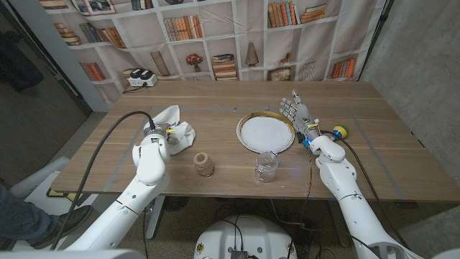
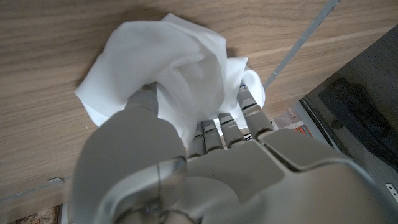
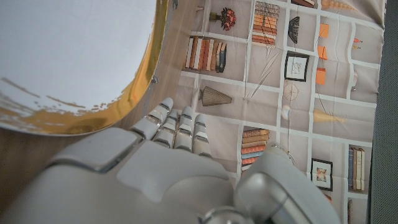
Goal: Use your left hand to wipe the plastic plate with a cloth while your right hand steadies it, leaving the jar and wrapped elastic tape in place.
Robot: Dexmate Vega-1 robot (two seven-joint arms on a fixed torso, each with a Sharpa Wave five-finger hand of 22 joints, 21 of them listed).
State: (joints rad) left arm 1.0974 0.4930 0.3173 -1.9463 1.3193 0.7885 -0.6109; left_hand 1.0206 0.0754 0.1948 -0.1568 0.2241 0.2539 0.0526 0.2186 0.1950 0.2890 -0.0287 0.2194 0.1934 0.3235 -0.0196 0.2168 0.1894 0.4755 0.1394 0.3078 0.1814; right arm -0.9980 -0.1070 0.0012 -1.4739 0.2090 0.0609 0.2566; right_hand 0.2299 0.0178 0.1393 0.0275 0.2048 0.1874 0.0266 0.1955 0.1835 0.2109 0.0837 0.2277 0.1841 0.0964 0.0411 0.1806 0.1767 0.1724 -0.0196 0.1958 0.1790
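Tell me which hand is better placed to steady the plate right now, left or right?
The right hand: it stands beside the plate's gold rim, fingers apart. The left hand is over at the table's left side, closing on the white cloth.

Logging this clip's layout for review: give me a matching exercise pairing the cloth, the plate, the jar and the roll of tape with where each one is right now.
Things:
1. white cloth
2. plastic plate
3. jar
4. wrapped elastic tape

Places:
A. near the table's front edge, just in front of the plate
B. bunched under the left hand, towards the table's left side
C. beside the right hand, which stands by its gold rim
D. in front of the cloth, to the left of the jar

Pairs: 1-B, 2-C, 3-A, 4-D
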